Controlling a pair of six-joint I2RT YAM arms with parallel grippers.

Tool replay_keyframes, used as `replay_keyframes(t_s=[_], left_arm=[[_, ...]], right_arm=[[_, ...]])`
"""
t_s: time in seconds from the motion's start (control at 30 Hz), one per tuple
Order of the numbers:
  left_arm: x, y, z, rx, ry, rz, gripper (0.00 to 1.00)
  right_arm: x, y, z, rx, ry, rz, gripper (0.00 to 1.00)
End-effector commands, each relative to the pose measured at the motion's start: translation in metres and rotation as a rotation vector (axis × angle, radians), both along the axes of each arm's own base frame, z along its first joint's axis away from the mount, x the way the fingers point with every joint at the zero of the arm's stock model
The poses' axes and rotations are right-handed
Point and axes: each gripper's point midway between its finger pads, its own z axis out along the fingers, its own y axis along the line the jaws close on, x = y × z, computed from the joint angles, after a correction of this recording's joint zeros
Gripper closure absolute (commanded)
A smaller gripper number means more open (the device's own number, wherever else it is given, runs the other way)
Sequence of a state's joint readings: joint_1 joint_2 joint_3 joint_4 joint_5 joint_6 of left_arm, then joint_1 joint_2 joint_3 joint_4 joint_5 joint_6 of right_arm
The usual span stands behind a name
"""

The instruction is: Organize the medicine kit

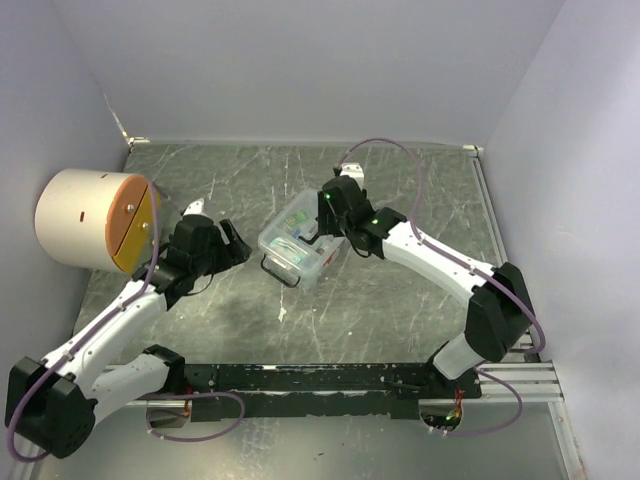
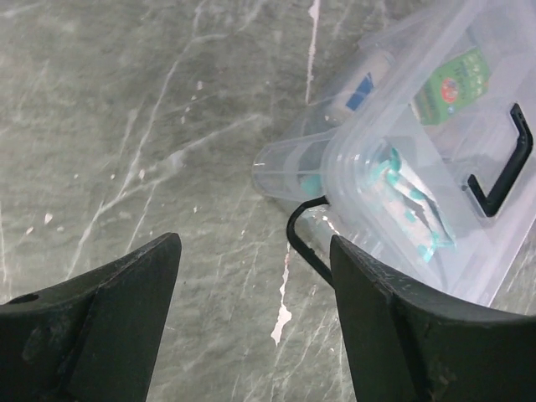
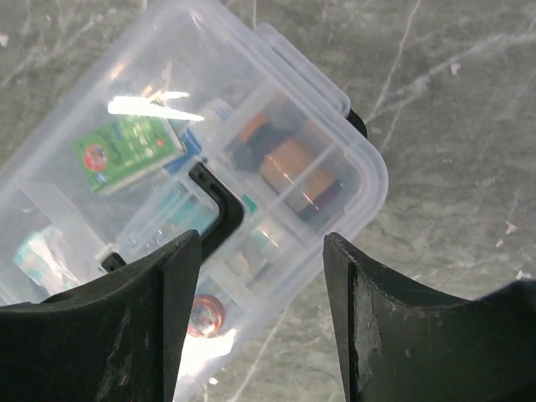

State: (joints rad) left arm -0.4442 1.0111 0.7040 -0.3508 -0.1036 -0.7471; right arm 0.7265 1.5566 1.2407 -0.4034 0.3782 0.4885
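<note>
The medicine kit (image 1: 298, 247) lies near the centre of the overhead frame, turned diagonally on the worktop (image 1: 400, 300). It is a small clear plastic case with its clear lid down and a black handle (image 3: 219, 209) on top. Inside show a green packet (image 3: 126, 151), teal-striped strips (image 2: 410, 209) and a brown-orange item (image 3: 289, 172).

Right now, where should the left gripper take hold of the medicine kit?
Probably the black clip at the near-left end of the medicine kit. It juts clear of the wall as a thin loop, just ahead of the open left gripper, so come in low from that end. The black handle lies flat on the lid, offering less to pinch.
</note>
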Motion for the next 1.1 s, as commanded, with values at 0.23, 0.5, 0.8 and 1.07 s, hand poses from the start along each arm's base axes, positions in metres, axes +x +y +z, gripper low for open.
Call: replay_keyframes(t_s=[0.23,0.5,0.8,1.07], left_arm=[[0.0,-0.019,0.019,-0.185,-0.107,-0.015,0.06],[0.016,-0.04,0.033,-0.257,-0.145,-0.068,0.11],[0.029,-0.062,0.026,-0.299,-0.109,-0.129,0.28],[0.042,-0.069,0.003,-0.263,-0.05,-0.137,0.46]], right_arm=[[0.014,-0.001,0.015,0.038,-0.027,0.109,0.38],[0.065,-0.014,0.006,0.149,-0.038,0.213,0.27],[0.054,-0.018,-0.021,0.239,0.055,0.27,0.37],[0.007,-0.03,-0.052,0.285,0.189,0.249,0.51]])
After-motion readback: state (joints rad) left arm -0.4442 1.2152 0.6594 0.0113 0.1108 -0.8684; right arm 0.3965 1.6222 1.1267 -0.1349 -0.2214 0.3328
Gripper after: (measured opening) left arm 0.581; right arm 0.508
